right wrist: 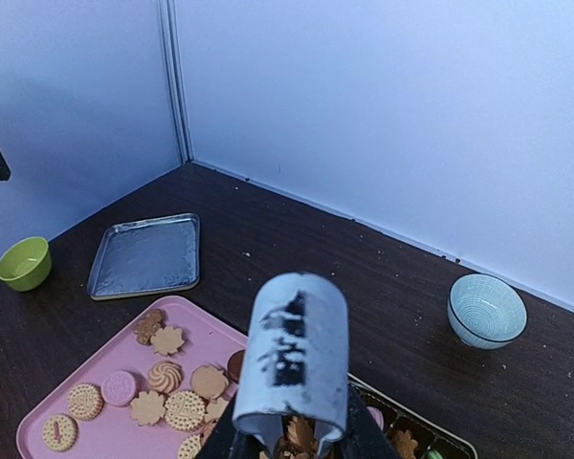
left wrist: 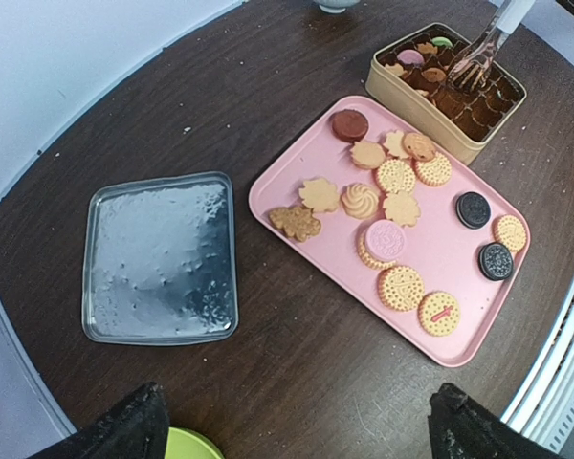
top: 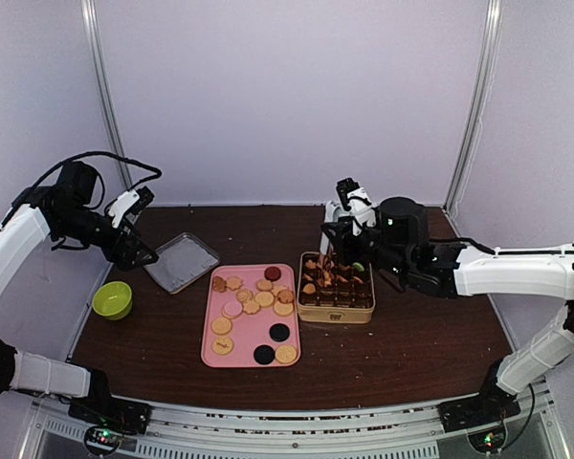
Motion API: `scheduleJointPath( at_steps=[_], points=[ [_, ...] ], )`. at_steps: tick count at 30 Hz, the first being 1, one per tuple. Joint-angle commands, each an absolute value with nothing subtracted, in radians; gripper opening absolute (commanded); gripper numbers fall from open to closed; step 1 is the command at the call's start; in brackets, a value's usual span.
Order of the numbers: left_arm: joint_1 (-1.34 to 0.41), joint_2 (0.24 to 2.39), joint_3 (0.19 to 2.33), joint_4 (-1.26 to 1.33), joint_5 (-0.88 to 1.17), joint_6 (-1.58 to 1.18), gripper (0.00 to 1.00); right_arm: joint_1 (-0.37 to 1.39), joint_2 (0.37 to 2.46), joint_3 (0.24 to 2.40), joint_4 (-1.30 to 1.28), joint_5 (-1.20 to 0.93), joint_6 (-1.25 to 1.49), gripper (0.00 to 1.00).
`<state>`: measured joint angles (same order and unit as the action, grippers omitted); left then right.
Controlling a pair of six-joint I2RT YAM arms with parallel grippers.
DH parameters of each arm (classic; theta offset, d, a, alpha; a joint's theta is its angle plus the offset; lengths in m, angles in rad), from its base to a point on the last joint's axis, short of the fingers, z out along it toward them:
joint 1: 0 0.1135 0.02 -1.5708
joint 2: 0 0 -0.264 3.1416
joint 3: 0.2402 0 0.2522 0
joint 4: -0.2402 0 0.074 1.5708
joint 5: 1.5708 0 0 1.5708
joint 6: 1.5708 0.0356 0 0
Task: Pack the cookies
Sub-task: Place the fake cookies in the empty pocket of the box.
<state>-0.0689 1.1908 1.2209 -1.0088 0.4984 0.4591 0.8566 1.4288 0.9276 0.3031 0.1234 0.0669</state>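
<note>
1. Mid-table, tan, pink and black cookies (left wrist: 395, 177) lie on a pink rectangular tray (left wrist: 440, 253); more fill a gold square tin (left wrist: 416, 105) at three o'clock.
2. Right gripper (right wrist: 292, 435) pinches a clear pronged tool (left wrist: 478, 53) there.
3. Left gripper (left wrist: 297, 426): fingers (left wrist: 124, 426) spread wide.

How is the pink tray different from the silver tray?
The pink tray is a long, matt rectangle; the silver tray is nearly square and shiny. The pink tray carries cookies; the silver tray carries none. The pink tray lies beside the gold tin; the silver tray lies apart, nearer the green bowl. Both are flat, low-rimmed and rest on the dark table.
</note>
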Motion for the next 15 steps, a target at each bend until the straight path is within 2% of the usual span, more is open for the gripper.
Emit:
scheduleJointPath(
  at_steps=[1,9,15],
  points=[
    [-0.061,1.192,1.247,-1.004,0.516,0.469,0.98,0.842,1.432,0.925,0.34,0.106,0.064,0.06],
    [-0.061,1.192,1.246,-1.005,0.517,0.469,0.98,0.823,1.452,0.927,0.336,0.063,0.017,0.09],
    [-0.061,1.193,1.249,-1.006,0.515,0.467,0.98,0.81,1.469,0.931,0.326,0.027,0.018,0.16]
  ],
)
